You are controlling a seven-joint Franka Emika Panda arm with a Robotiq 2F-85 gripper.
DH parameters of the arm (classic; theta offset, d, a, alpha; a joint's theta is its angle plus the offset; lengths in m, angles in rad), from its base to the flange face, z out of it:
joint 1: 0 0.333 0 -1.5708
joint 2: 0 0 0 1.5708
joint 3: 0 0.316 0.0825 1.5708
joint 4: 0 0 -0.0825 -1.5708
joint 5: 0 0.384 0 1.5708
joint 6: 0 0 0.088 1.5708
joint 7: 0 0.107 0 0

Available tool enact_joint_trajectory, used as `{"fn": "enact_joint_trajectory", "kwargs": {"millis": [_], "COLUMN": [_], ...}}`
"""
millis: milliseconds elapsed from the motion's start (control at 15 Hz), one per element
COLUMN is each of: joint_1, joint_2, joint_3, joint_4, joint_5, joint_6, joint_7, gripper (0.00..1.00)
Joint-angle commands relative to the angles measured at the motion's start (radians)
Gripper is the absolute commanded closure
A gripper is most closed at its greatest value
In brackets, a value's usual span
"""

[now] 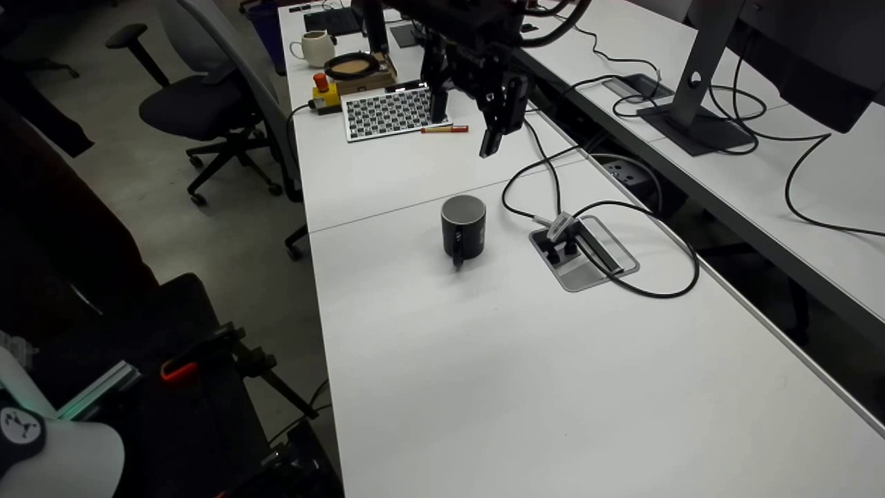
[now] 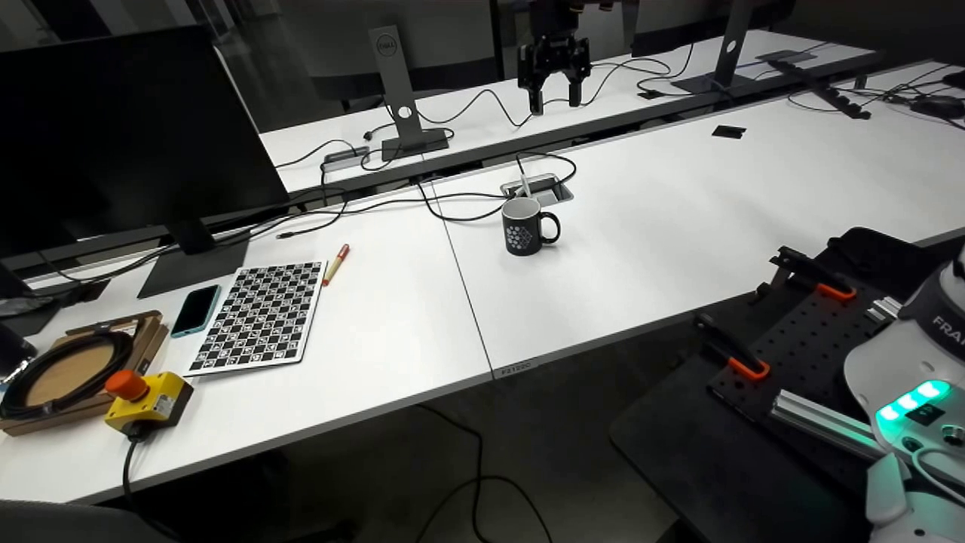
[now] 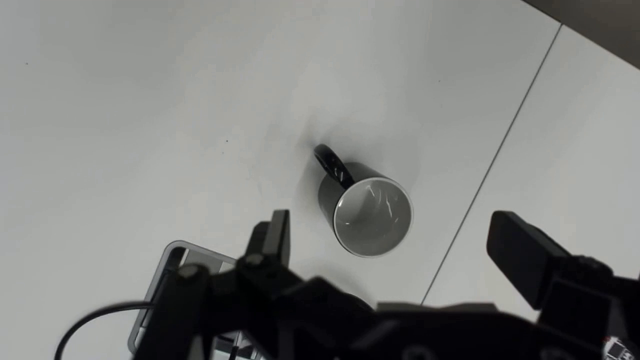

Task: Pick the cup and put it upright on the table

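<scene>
In an exterior view, your cup (image 2: 522, 228) stood upright on the table (image 2: 648, 260), before the cable port (image 2: 552, 194). Across the seam (image 2: 469, 300) to its left you had the pen (image 2: 336, 264), then the board (image 2: 264, 317), then the phone (image 2: 196, 310). Before the phone sat the emergency stop (image 2: 154, 403), just right of the box (image 2: 69, 371) that bore the cable coil (image 2: 124, 349).
</scene>
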Motion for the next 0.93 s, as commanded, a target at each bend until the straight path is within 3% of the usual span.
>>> {"fn": "enact_joint_trajectory", "kwargs": {"millis": [0,867], "joint_1": [-0.002,0.004], "joint_2": [-0.022,0.000], "joint_3": [0.007,0.003], "joint_4": [-0.033,-0.020], "joint_5": [0.037,0.050], "joint_6": [-0.024,-0.019], "joint_7": [-0.052,-0.074], "gripper": [0.00,0.00]}}
